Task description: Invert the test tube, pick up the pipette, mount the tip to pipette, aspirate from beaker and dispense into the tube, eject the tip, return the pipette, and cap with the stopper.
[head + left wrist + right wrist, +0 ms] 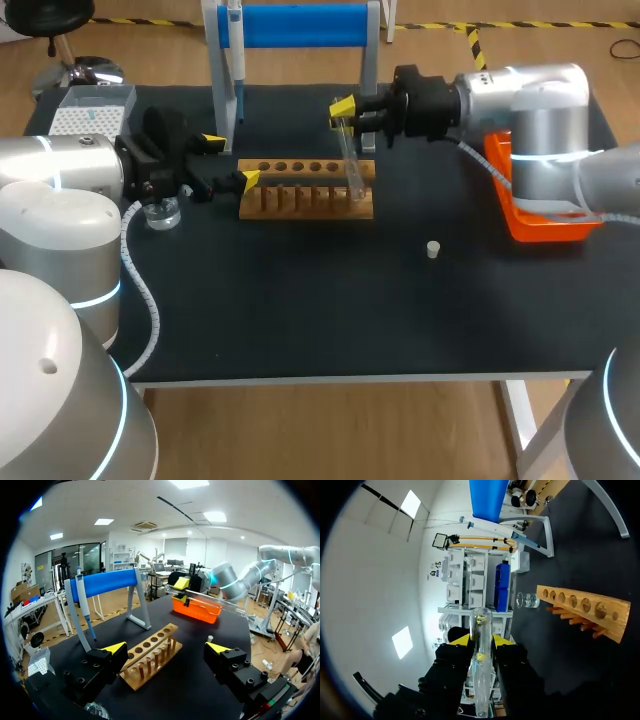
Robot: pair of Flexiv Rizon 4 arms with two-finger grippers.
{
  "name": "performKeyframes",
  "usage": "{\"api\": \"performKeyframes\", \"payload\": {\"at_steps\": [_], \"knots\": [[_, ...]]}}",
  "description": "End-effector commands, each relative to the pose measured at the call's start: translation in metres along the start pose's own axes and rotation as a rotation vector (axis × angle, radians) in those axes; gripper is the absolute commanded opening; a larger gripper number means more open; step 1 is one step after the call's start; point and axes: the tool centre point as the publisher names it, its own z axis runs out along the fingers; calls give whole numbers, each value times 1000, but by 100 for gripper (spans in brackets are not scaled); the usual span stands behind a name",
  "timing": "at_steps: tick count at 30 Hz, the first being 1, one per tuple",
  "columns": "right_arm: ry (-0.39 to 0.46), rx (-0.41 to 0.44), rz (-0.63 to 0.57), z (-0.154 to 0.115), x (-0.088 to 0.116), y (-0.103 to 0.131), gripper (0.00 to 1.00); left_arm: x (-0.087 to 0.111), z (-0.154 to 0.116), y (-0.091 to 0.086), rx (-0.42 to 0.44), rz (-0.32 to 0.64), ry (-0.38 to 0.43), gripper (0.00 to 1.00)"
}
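Black worktop (300, 320) seen from above. At left, a glass beaker (161, 213) sits near the left claw (230, 160), its fingers wide apart and empty, facing the wooden rack (306, 200). The pipette (234, 60) hangs on the blue stand (300, 25) behind. The right claw (480, 641) clamps the clear test tube (352, 160), tilted over the rack's right end; its wrist view shows both fingers on the glass. The head and left wrist views show the stopper (433, 249), lying apart at right.

Stopper (433, 249) right of rack (306, 190); beaker (161, 213) left; pipette stand (300, 26) behind.
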Motion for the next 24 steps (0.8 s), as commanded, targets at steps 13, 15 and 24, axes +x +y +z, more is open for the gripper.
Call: {"api": "performKeyframes", "payload": {"at_steps": [13, 15, 24], "knots": [[5, -12, 27, -1, -3, 0, 0, 0, 1, 0, -1, 0, -1, 100], [9, -20, 32, -1, -2, 1, 0, 0, 1, 0, -1, 0, -1, 100], [9, -20, 32, -1, -2, 1, 0, 0, 1, 0, -1, 0, -1, 100]]}}
